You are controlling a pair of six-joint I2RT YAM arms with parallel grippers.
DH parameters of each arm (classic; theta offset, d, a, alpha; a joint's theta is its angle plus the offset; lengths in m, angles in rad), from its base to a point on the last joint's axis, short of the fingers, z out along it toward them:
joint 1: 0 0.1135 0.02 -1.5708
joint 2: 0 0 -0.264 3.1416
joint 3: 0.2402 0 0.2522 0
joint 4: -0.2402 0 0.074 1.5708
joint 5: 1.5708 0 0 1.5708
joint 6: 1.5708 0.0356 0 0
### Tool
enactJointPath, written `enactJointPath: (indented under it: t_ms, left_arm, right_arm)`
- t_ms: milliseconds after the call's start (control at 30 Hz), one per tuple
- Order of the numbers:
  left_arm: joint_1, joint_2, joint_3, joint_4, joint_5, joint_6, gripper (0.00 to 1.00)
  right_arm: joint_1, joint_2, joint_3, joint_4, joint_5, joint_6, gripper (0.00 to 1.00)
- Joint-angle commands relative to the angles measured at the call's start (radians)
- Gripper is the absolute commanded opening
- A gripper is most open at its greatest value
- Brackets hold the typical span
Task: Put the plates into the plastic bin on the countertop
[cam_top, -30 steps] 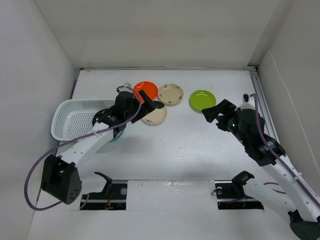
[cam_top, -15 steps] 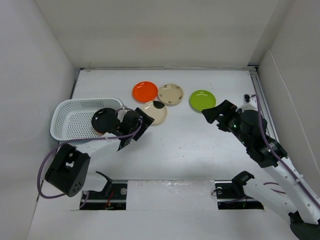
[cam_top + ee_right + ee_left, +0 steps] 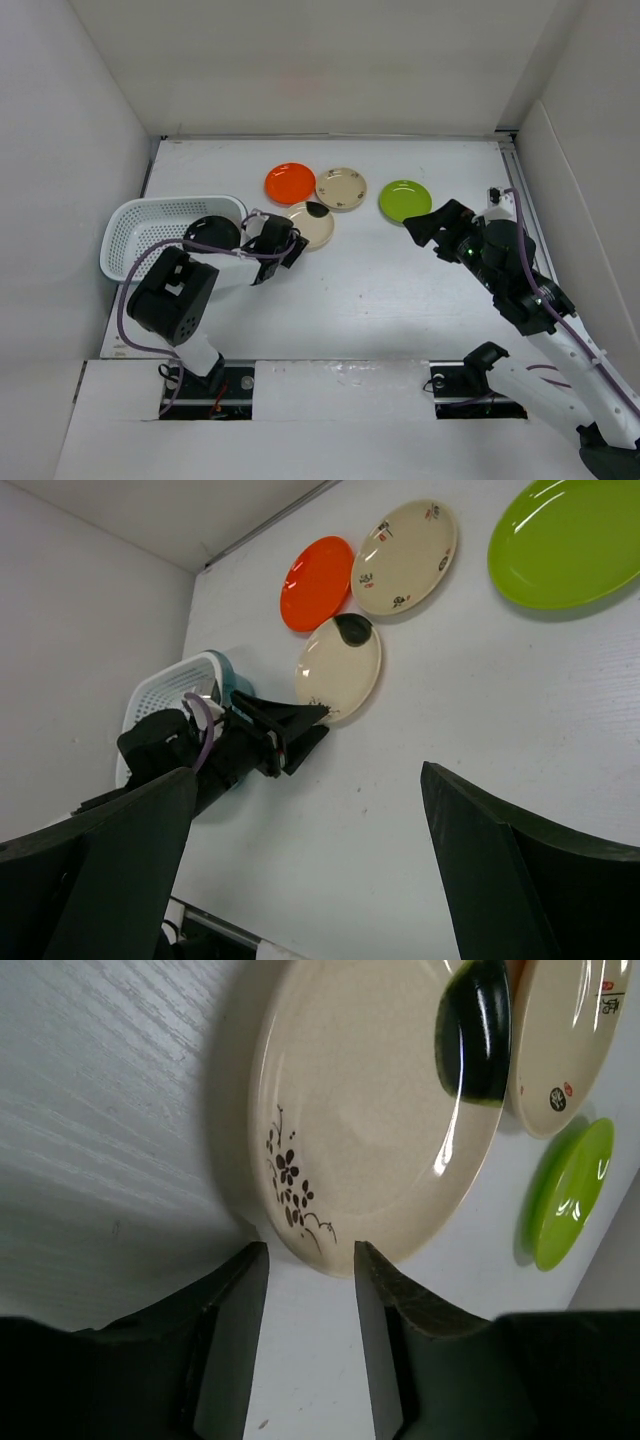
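The white plastic bin (image 3: 140,240) stands at the left with a black plate (image 3: 212,232) in it. On the countertop (image 3: 370,290) lie an orange plate (image 3: 290,183), a beige plate (image 3: 341,188), a lime green plate (image 3: 405,200) and a nearer beige plate (image 3: 308,230). This nearer beige plate (image 3: 370,1110) has a glossy black patch painted at its far rim. My left gripper (image 3: 310,1255) sits low at that plate's near rim, jaws narrowed but apart, gripping nothing. My right gripper (image 3: 425,228) hovers wide open just below the green plate (image 3: 565,545).
White walls close in the countertop on three sides. The left arm (image 3: 170,295) is folded back against the bin's near right corner. The bin (image 3: 165,695) shows behind the left arm in the right wrist view. Bare surface stretches between the two arms.
My left gripper has come back from beside the orange plate, dropped low at the nearer beige plate, and its jaws have narrowed. The black plate now shows in the bin. The right arm is still.
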Motion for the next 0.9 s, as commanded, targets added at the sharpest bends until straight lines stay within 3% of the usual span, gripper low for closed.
enactJointPath:
  t_ms: [0, 100, 300, 400, 667, 867]
  left_arm:
    - [-0.005, 0.052, 0.032, -0.02, 0.004, -0.006, 0.37]
    - [-0.014, 0.102, 0.061, -0.042, 0.013, -0.018, 0.25]
    - [-0.014, 0.157, 0.085, -0.055, 0.013, -0.036, 0.18]
    - [-0.014, 0.157, 0.085, -0.066, 0.024, -0.045, 0.0]
    - [-0.061, -0.023, 0.107, -0.173, -0.033, 0.028, 0.0]
    - [-0.083, -0.178, 0.274, -0.337, -0.122, 0.178, 0.0]
  right_arm:
    - [-0.006, -0.008, 0.002, 0.053, 0.004, -0.018, 1.0]
    - [-0.006, -0.008, 0.002, 0.053, -0.005, -0.018, 1.0]
    - [-0.006, -0.008, 0.002, 0.063, -0.015, -0.018, 1.0]
    - [-0.006, -0.008, 0.002, 0.063, -0.015, -0.018, 1.0]
    - [-0.006, -0.008, 0.011, 0.063, -0.033, -0.018, 1.0]
    - [-0.006, -0.028, 0.011, 0.063, -0.033, -0.018, 1.0]
